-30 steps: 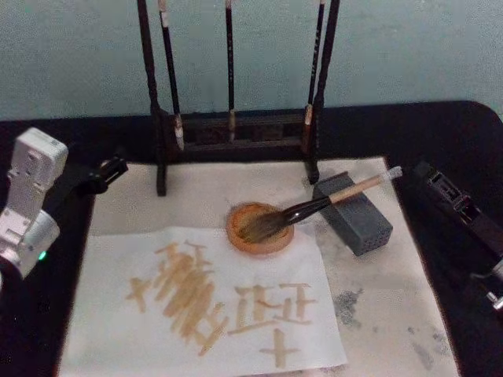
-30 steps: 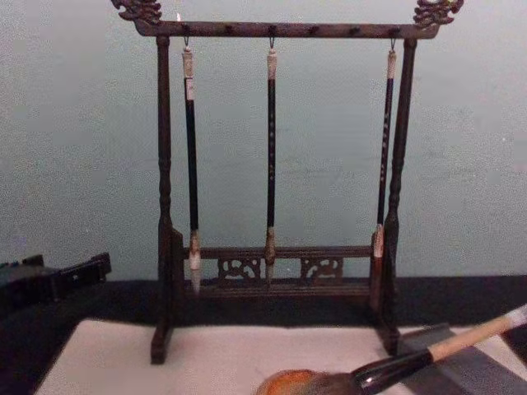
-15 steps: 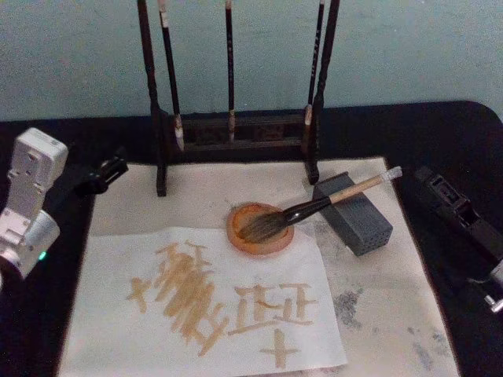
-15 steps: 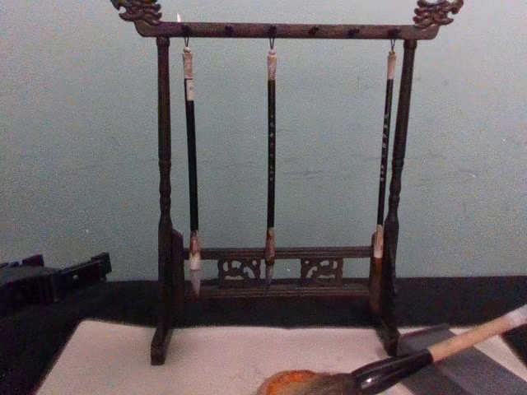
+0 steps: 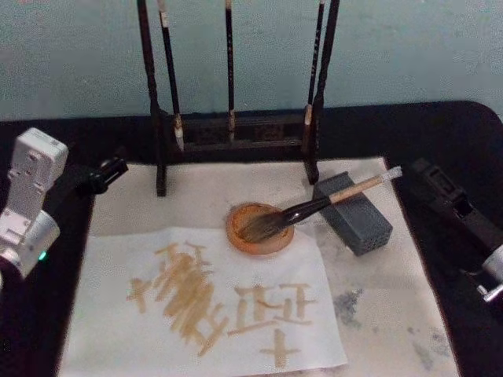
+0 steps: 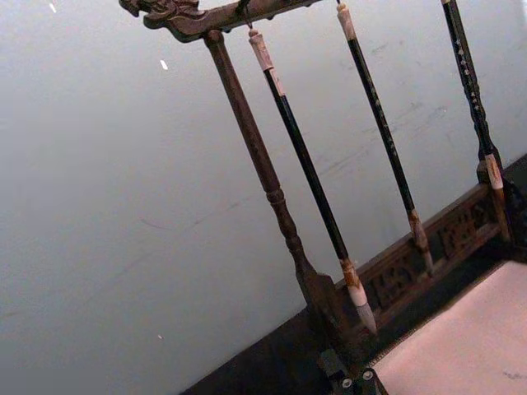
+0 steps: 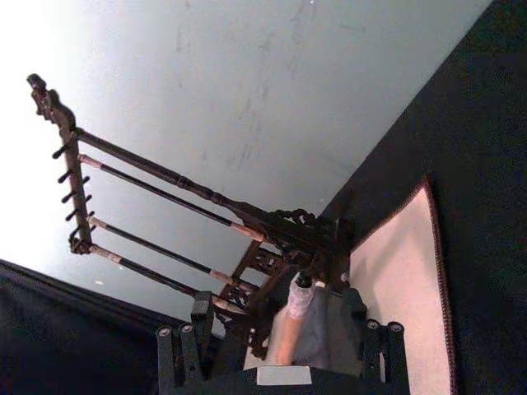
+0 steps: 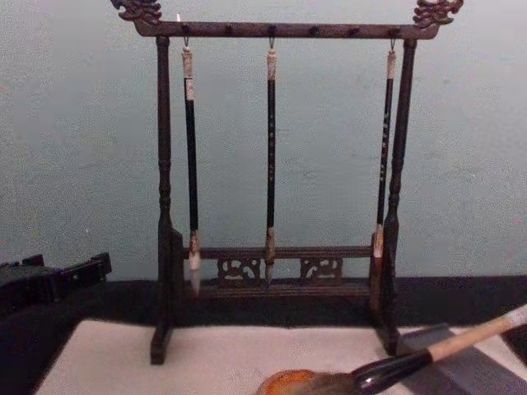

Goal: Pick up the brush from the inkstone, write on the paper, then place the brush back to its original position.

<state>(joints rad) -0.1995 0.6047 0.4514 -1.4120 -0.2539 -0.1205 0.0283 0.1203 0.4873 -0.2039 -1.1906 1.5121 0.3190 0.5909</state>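
Resting on inkstone (image 5: 239, 236) and block (image 5: 363, 221), the brush (image 5: 314, 208) could be knocked off if clipped by the open right hand (image 5: 428, 174); left hand (image 5: 110, 169) is open too.

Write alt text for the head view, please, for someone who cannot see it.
The brush rests with bristles in an orange dish and handle on a grey block, above the paper bearing tan strokes; the left gripper and right gripper flank it.

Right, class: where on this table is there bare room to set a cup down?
Free: the strip of mat between the rack and the paper; the stained mat corner right of the paper, nearer the robot than the grey block. Crowded: dish, brush and block. The left gripper and right gripper flank the mat.
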